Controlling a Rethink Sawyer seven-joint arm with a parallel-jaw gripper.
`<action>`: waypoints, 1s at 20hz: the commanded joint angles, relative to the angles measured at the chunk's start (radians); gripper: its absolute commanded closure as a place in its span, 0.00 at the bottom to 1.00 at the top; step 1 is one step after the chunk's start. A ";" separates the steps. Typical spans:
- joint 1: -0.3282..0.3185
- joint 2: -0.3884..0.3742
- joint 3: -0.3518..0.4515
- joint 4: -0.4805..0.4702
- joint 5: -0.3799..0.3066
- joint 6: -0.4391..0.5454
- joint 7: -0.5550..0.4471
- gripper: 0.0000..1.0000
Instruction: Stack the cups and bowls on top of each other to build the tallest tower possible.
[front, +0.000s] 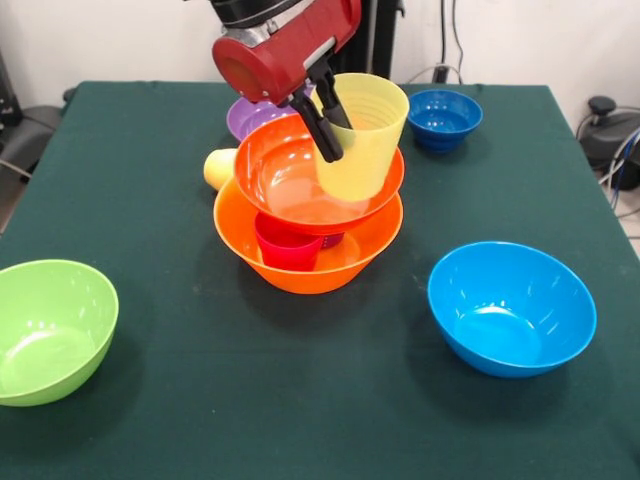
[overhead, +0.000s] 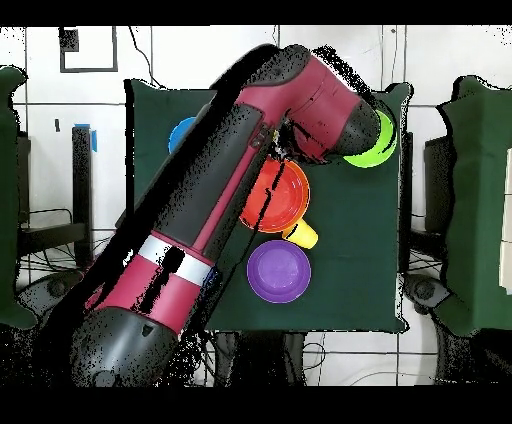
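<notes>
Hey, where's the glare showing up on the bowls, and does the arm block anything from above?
Front view: soft white highlights sit inside the light blue bowl, the lime green bowl and the red-orange bowl; the hand is sharp, gripping the yellow cup. Overhead view: the arm hides most of the light blue bowl; the purple bowl shows clearly.

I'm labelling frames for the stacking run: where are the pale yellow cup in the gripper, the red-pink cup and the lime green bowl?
pale yellow cup (front: 365, 150), front view, on its ribbed side wall.
red-pink cup (front: 288, 250), front view, on its outer wall.
lime green bowl (front: 60, 330), front view, on its inner wall.
</notes>
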 joint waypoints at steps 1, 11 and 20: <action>-0.007 0.046 0.165 0.069 0.029 0.088 -0.310 1.00; -0.030 0.043 0.180 0.064 0.016 0.076 -0.341 1.00; -0.030 0.051 0.191 0.080 0.031 0.094 -0.370 1.00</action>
